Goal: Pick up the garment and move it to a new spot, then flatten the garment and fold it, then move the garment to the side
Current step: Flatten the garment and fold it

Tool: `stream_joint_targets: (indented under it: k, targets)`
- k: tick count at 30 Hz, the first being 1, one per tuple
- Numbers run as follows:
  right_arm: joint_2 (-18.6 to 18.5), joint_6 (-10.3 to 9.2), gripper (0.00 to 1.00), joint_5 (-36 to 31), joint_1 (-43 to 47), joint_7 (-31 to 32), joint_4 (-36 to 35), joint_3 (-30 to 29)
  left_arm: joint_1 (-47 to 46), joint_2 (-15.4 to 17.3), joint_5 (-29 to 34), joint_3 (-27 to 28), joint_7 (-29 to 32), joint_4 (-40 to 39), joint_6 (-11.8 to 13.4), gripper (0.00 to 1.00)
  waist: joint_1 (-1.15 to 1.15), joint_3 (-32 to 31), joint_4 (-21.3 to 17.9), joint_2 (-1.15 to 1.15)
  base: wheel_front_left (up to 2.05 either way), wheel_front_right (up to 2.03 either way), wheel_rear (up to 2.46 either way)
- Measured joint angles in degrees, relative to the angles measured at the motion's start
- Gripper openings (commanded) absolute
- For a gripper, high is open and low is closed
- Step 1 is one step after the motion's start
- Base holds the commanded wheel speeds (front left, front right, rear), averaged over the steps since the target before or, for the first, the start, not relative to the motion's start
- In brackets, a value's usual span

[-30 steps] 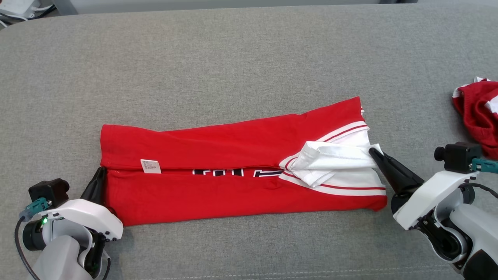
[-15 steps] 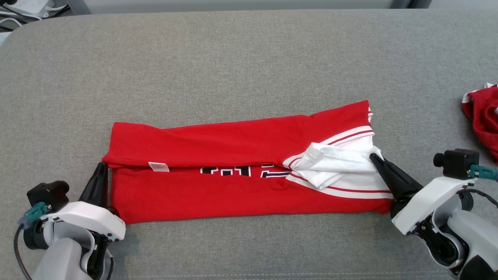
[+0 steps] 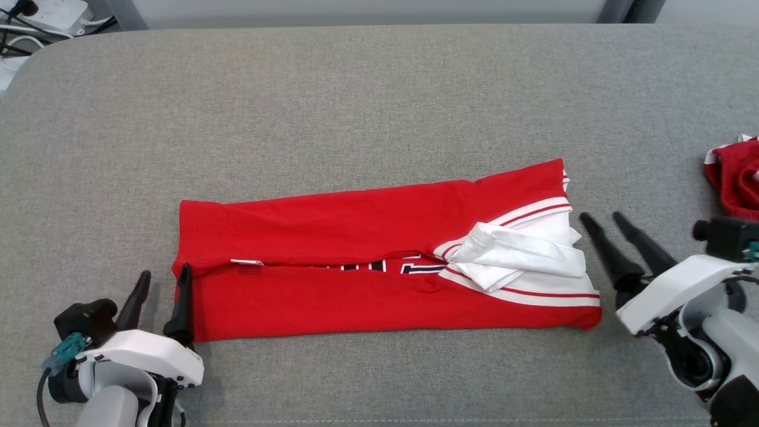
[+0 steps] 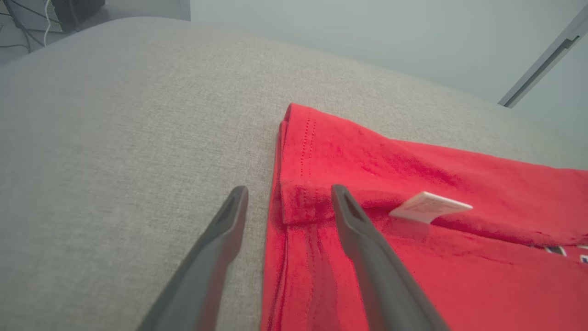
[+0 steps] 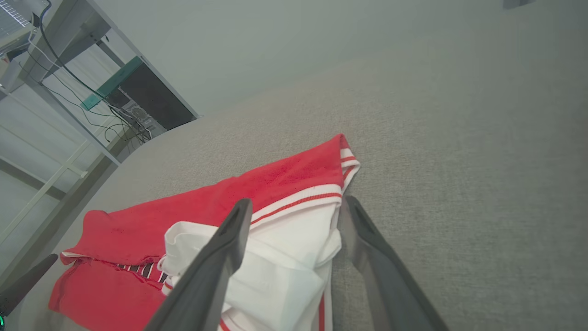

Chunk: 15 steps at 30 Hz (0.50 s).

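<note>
The garment point(image 3: 356, 261) is a red shirt with white striped sleeves, folded lengthwise into a long band across the grey cushion point(image 3: 356, 101). Its white sleeve part point(image 3: 522, 252) bunches at the right end, and a small white tag point(image 4: 429, 207) sticks out near the left end. My left gripper point(image 3: 164, 279) stands open at the band's left edge, one finger over the red cloth point(image 4: 413, 174) and one over the cushion. Just off the right end, my right gripper point(image 3: 605, 218) is open and holds nothing; in its wrist view the gripper point(image 5: 296, 207) straddles the white sleeve's edge point(image 5: 294, 257).
A second red and white garment point(image 3: 735, 178) lies crumpled at the cushion's right edge. Cables and a power strip point(image 3: 35, 15) sit on the floor beyond the far left corner. A metal desk frame with a dark computer case point(image 5: 151, 99) stands past the cushion.
Both grippers have opened and let go of the garment's ends. The right gripper has drawn back clear of the sleeve. The head camera has shifted, so the whole scene sits lower.
</note>
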Motion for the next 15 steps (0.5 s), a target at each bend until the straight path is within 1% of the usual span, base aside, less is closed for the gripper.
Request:
stream_joint_targets:
  k: [1,3,4,5,7,8,10,11,13,15]
  targets:
    - [0.0,0.00,1.00,0.0,0.0,0.0,0.0,0.0,0.0,0.0,0.0,0.0,0.0,0.0,0.0,1.00,0.00,0.0,0.0,0.00,0.00,0.00,0.00]
    - [0.4,-0.03,1.00,-2.4,0.7,0.0,1.4,-3.6,0.9,-0.5,1.7,1.6,0.0,-3.0,1.0,1.00,0.00,0.0,0.2,0.00,0.00,0.00,0.00]
    - [0.6,-0.03,1.00,-3.1,1.2,0.0,2.0,-5.1,1.4,-1.2,2.4,2.5,0.0,-4.5,1.2,1.00,0.00,0.0,0.3,0.00,0.00,0.00,0.00]
    - [1.9,-0.04,1.00,-4.4,2.1,0.0,3.5,-6.5,2.4,-2.5,4.0,3.2,0.0,-6.8,1.7,1.00,0.00,-0.1,0.7,0.00,0.00,0.00,0.00]
    - [3.5,-0.04,1.00,-5.5,2.9,0.0,5.1,-6.9,3.5,-3.8,5.2,3.5,0.0,-8.0,1.7,1.00,0.00,0.0,1.1,0.00,0.00,0.00,0.00]
    - [5.1,-0.04,1.00,-5.9,3.2,0.0,6.8,-7.1,3.9,-4.9,6.0,3.8,0.0,-8.3,1.6,1.00,0.00,0.2,1.6,0.00,0.00,0.00,0.00]
    - [5.7,-0.04,1.00,-6.2,3.2,0.0,7.5,-7.1,3.9,-5.1,6.2,3.9,0.0,-8.5,1.6,1.00,0.00,0.4,1.9,0.00,0.00,0.00,0.00]
    - [6.8,-0.04,1.00,-6.2,3.1,0.0,9.4,-6.9,3.9,-5.3,6.9,4.0,0.0,-9.2,1.4,1.00,0.00,0.7,2.4,0.00,0.00,0.00,0.00]
    - [7.8,-0.04,1.00,-6.4,2.6,0.0,12.5,-6.5,3.9,-5.7,7.4,4.1,0.0,-9.6,1.0,1.00,0.00,1.4,3.2,0.00,0.00,0.00,0.00]
    - [8.1,-0.04,1.00,-6.4,0.9,-0.2,14.1,-5.4,3.9,-6.4,7.9,4.7,0.0,-9.8,0.6,1.00,0.00,2.1,3.9,0.00,0.00,0.00,0.00]
